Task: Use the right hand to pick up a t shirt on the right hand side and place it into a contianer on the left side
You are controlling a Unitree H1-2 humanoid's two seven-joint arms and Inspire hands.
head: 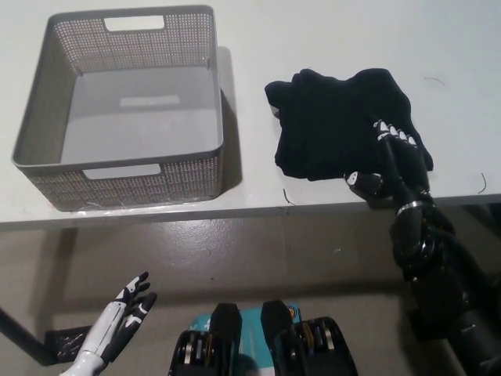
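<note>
The black t-shirt (344, 121) is shown crumpled at the right of the white surface (313, 31); the right hand (387, 157) is laid on its near edge, grip not discernible. The grey container (125, 110) is set at the left; the left hand (125, 312) is held open below the surface.

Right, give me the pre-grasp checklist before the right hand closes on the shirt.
1. Right hand over the black t-shirt: ok, it lies on the shirt's right part, near the table edge.
2. Shirt actually gripped: cannot tell, black hand on black cloth.
3. Shirt fully on the table: ok, bunched, none hanging over the edge.
4. Grey container ready: ok, nothing inside, upright, to the shirt's left.
5. Path from shirt to container: ok, only bare table between.
6. Left hand out of the way: ok, open, low, below the table edge.
</note>
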